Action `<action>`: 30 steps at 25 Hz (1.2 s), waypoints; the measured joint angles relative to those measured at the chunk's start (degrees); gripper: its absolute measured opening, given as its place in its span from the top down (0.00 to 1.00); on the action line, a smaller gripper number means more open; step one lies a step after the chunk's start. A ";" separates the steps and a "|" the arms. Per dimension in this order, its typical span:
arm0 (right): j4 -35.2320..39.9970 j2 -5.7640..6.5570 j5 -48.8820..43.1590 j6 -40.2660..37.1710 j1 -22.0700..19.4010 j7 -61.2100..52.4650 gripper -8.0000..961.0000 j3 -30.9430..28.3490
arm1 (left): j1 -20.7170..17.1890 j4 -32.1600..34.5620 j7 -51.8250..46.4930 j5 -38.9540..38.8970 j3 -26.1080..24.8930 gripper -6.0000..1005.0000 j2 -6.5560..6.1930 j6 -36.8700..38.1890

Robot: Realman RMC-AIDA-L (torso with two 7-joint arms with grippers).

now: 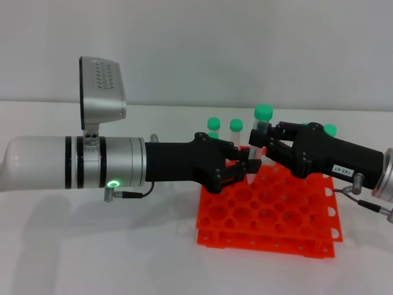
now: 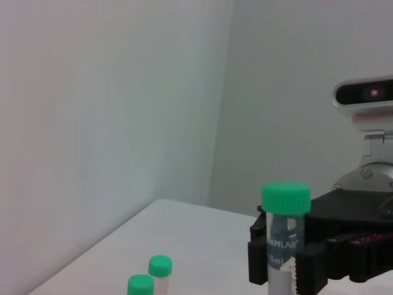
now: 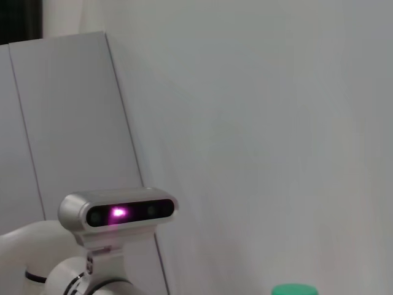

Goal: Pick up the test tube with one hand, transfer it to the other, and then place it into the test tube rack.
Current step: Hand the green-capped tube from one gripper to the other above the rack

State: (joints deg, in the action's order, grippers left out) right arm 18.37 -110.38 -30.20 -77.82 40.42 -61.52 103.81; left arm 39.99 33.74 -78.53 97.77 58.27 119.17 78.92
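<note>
Two end effectors met mid-frame: right end effector point(image 1: 263, 147) gripped the test tube point(image 1: 262, 126); left end effector point(image 1: 249, 165) seemingly gripping it too—early release risked dropping it.

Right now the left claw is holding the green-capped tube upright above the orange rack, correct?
Yes, and the right claw grips the test tube too, as the head view and left wrist view show. The left claw sits just below it, gripping the tube's lower part. The tube is upright above the orange rack.
</note>
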 joint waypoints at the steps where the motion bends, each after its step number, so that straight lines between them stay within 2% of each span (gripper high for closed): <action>1: 0.01 -0.01 0.00 0.20 0.00 -0.12 0.77 -0.02 | 0.00 0.00 -0.11 0.01 0.01 0.75 -0.01 -0.01; 30: 0.04 -0.20 0.38 0.70 -0.16 -0.27 0.78 -0.10 | -0.15 -0.61 -1.62 0.00 -0.05 0.75 -0.06 -1.11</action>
State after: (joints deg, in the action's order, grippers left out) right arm 18.41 -110.58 -29.81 -77.12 40.26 -61.79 103.71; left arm 39.84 33.13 -80.15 97.77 58.22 119.11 77.82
